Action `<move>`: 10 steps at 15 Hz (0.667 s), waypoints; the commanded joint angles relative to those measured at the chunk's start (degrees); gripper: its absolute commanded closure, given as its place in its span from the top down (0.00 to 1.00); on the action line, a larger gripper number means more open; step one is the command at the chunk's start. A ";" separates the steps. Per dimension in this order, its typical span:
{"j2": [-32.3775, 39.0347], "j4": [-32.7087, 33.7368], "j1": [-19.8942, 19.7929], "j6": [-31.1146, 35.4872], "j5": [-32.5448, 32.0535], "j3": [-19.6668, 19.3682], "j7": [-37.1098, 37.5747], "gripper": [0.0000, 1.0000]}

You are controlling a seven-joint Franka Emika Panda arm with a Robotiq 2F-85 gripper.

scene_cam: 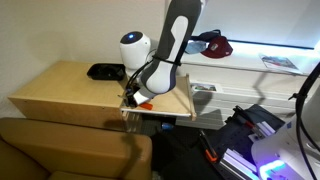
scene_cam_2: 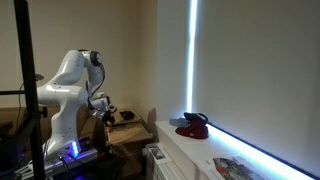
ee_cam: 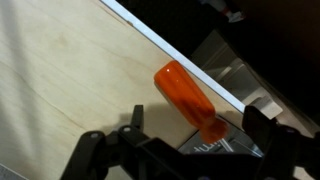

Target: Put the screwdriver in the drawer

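Note:
The screwdriver (ee_cam: pixel 183 92) has a bright orange-red handle. In the wrist view it lies slanted between my gripper's (ee_cam: pixel 197 125) two fingers, just inside the white edge of the light wooden top (ee_cam: pixel 70 70), its lower end over a dark grey patch with white markings. The fingers stand wide apart on either side and do not touch it. In an exterior view the screwdriver (scene_cam: pixel 145 104) shows as an orange spot just under the gripper (scene_cam: pixel 135 98), at the desk's front edge by the pulled-out drawer (scene_cam: pixel 160 113). In an exterior view the gripper (scene_cam_2: pixel 108 112) hangs low over the desk.
A flat black tray (scene_cam: pixel 103 71) lies at the back of the desk (scene_cam: pixel 60 90). A red and black object (scene_cam: pixel 212 44) sits on the white sill behind. A brown sofa (scene_cam: pixel 60 150) stands in front. Cables and equipment (scene_cam: pixel 250 130) lie beside the desk.

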 commanded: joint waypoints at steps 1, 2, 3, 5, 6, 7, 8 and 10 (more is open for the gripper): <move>4.31 2.21 2.60 3.13 1.87 -1.75 -3.49 1.00; 5.03 2.51 3.65 3.61 1.93 -2.71 -4.46 1.00; 3.50 1.30 3.93 2.44 3.94 -2.62 -3.99 1.00; 4.61 1.87 4.88 2.77 4.14 -3.21 -4.71 1.00; 4.84 1.89 5.20 2.87 4.84 -3.52 -4.63 1.00; 5.08 1.84 5.63 3.09 5.66 -4.03 -4.92 0.75; 5.28 1.83 5.82 3.29 6.62 -4.12 -5.34 0.74; 5.48 1.60 6.55 3.42 8.21 -4.88 -5.76 0.60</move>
